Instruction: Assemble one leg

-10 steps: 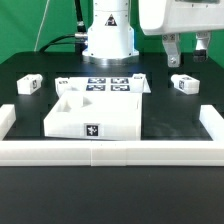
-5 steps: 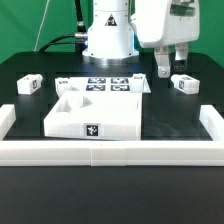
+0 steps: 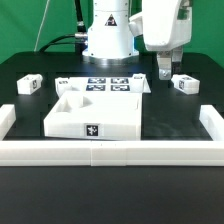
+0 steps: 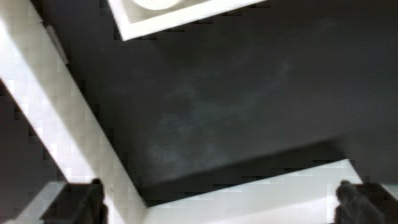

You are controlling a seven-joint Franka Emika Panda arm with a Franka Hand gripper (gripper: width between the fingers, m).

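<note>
**Task status.** No leg is fitted yet. The white panel (image 3: pixel 92 112) lies on the table (image 3: pixel 160 118) with its recessed corners showing no leg in them. Judge the task as at its start: approach, grasp, carry and insertion are all yet to be done.

**Fingers.** In the exterior view, the fingers (image 3: pixel 165 68) hang above the table at about 2 o'clock from the panel centre. They are just beside the leg (image 3: pixel 184 83), on its 10 o'clock side, and not touching it. The wrist view shows the fingers (image 4: pixel 71 203) spread wide with only black table and a white surface between them, so treat them as open and empty. The leg does not show in the wrist view.

**Leg location.** The leg rests on the table at about 2 o'clock from the panel, apart from both the panel and the marker board (image 3: pixel 110 84).

**Leg appearance.** Expect a small, stubby white block carrying a black-and-white square tag on the face turned toward the camera. It is far smaller than the panel. A second block (image 3: pixel 29 84) of similar look lies at about 10 o'clock from the panel.
</note>
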